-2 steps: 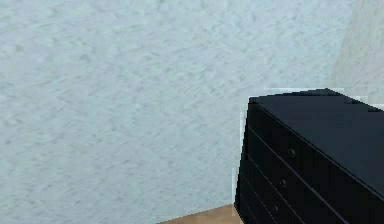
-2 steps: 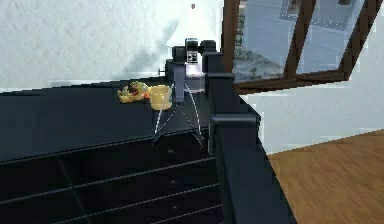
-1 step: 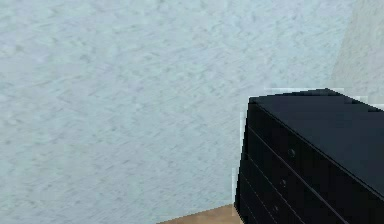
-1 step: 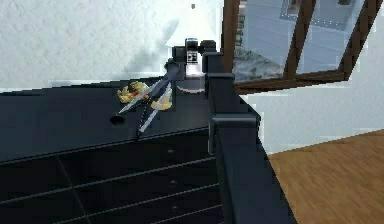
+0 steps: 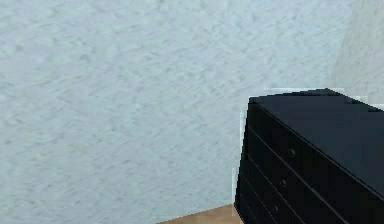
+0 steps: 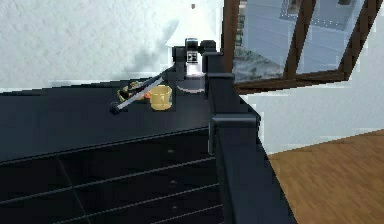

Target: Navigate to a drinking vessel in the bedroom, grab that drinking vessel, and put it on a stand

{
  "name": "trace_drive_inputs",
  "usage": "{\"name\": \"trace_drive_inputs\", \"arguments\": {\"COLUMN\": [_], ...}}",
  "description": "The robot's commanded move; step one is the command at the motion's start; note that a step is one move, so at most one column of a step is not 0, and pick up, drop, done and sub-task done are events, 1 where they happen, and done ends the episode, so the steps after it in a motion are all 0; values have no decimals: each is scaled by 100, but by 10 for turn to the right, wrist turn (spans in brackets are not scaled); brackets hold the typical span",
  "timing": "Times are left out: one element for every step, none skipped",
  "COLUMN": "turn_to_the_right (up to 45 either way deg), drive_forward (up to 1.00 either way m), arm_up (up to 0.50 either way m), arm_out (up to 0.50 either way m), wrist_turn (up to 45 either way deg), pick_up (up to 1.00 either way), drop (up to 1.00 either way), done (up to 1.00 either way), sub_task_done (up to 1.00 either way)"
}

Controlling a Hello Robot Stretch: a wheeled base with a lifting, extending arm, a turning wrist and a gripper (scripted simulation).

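One cup (image 6: pixel 160 96): small, yellow, upright on the dresser (image 6: pixel 60 120), toward the back edge by the white wall (image 6: pixel 70 40).
Pincer (image 6: pixel 126 100): at the arm's far end, its thin fingers slant down just left of the cup. With the cup standing right there, it cannot be told what grip it has or whether it has hold of anything.
Arm (image 6: pixel 235 150): dark square bar reaching out over the dresser.
Dresser: black, with rows of drawers; it also stands at the forward view's right.
Window (image 6: pixel 290 40): brown-framed, right of the arm.
Floor (image 6: pixel 330 180): wooden boards.
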Motion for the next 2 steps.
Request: {"name": "trace_drive_inputs", "arguments": {"turn_to_the_right": [0, 0], "drive_forward": [0, 0], "arm_up": [0, 0], "arm_out": [0, 0], "wrist_turn": [450, 150], "pick_up": [0, 0], "drop": [0, 0], "done": [0, 0], "sub_task_done": [0, 0]}}
